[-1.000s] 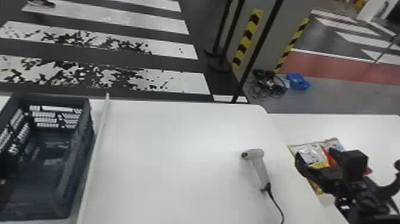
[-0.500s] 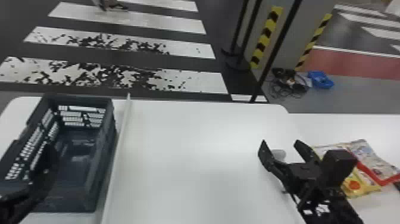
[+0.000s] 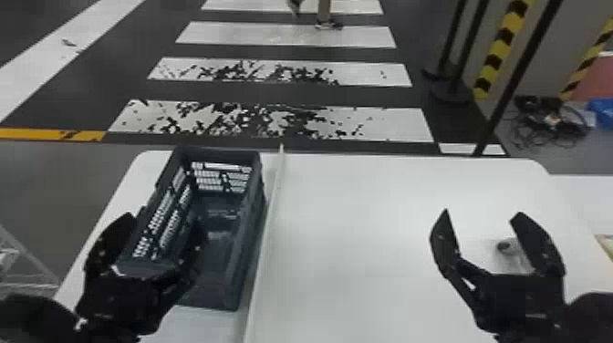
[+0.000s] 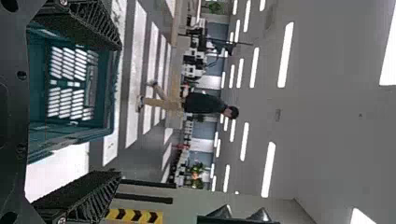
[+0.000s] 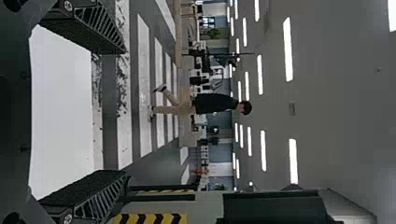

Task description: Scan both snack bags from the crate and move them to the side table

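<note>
Snack bag (image 3: 606,241) wrapping shows on the side table (image 3: 581,200), how many I can't tell. Scanning and moving look finished. The left gripper (image 3: 164,230), at the crate (image 3: 232,269), and right gripper (image 3: 482,213), near the scanner (image 3: 511,250), are spread and holding nothing; next, likely, withdraw both.

indoor hall with crosswalk stripes (image 3: 397,124)

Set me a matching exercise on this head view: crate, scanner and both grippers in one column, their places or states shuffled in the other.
1. crate
2. scanner
3. left gripper
4. right gripper

A. open, by the crate's near end
B. seen between two open fingers
C. open, right of the white strip
D. left of the white strip

Pairs: 1-D, 2-B, 3-A, 4-C
</note>
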Tool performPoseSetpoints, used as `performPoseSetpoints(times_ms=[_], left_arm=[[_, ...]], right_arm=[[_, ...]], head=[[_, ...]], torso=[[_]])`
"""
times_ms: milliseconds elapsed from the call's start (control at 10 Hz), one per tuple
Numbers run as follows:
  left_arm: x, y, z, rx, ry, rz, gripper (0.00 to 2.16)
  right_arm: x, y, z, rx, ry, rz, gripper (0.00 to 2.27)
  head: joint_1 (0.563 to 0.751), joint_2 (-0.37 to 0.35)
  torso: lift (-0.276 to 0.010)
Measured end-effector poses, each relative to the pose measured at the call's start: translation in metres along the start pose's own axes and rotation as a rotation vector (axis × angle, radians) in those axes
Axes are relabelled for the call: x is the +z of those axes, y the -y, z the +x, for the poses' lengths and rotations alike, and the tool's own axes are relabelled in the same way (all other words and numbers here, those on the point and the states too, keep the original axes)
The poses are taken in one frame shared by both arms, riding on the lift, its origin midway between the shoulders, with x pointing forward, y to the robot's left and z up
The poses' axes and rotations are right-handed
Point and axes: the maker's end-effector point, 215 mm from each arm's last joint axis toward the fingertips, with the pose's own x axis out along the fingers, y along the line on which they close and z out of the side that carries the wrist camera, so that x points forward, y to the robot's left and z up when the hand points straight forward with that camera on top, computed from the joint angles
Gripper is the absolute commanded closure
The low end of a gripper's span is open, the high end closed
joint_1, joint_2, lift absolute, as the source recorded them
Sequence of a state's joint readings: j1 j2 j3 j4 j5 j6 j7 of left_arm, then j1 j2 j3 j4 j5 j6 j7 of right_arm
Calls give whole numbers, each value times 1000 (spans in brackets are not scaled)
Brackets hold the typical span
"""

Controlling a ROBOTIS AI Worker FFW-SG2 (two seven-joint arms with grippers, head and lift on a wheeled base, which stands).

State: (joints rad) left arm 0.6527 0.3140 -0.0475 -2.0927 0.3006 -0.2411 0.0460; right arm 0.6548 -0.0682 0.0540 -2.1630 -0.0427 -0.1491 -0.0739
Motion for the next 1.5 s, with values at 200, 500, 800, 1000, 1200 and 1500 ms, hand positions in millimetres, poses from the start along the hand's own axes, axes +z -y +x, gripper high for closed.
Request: performPoseSetpoints(times_ms=[200,500,800,1000,1200,1500], left_arm=[[-19,-2,-10,3,-81,7,39],[-39,4,-34,-16,-158,-13,43],[-48,13,-52,-29,-196,-41,43],[-43,20,-64,-34,-193,-56,43],[-43,18,-73,-23,-192,-58,43],[-49,14,-81,-16,-201,-54,43]], right_arm=[[14,4,-29,-9,70,-5,80],[-14,10,-51,18,-18,-35,83],[-16,-4,-66,71,-46,-36,87],[-6,-5,-75,75,-32,-40,87],[-11,-4,-84,80,-52,-53,87],[-19,2,-92,71,-73,-64,87]], head=[[695,24],[695,9],[695,20],[695,14],[695,17],[695,17]], torso=[[-95],[-95],[-95],[-95],[-95],[-95]])
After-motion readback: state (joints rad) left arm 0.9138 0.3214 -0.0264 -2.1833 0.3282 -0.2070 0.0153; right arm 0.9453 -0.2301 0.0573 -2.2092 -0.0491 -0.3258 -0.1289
